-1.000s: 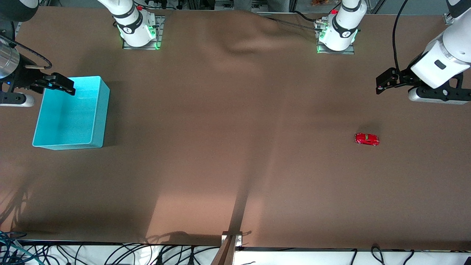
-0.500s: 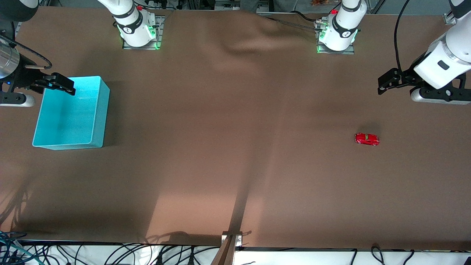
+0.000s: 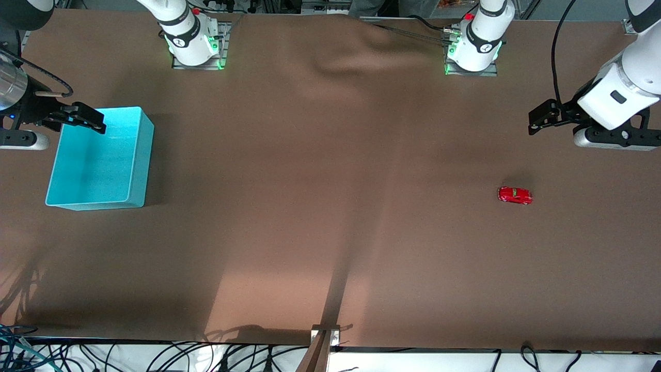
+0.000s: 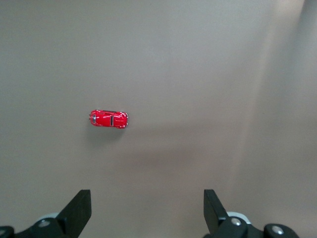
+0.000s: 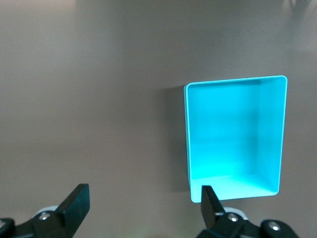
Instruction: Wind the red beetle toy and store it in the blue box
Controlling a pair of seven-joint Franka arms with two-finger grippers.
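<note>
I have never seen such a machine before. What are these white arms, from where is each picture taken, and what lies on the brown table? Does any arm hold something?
These are two robot arms, each ending in a two-finger gripper. The wide picture comes from a high camera facing them, with their bases along its top. The other two come from small cameras on the arms' wrists, looking down past the fingers.

On the brown table lie two things: a tiny red beetle toy toward the left arm's end, and an empty blue box toward the right arm's end.

The left gripper hangs open above the table, with the toy in its wrist view. The right gripper hangs open over the edge of the box. Neither holds anything.
</note>
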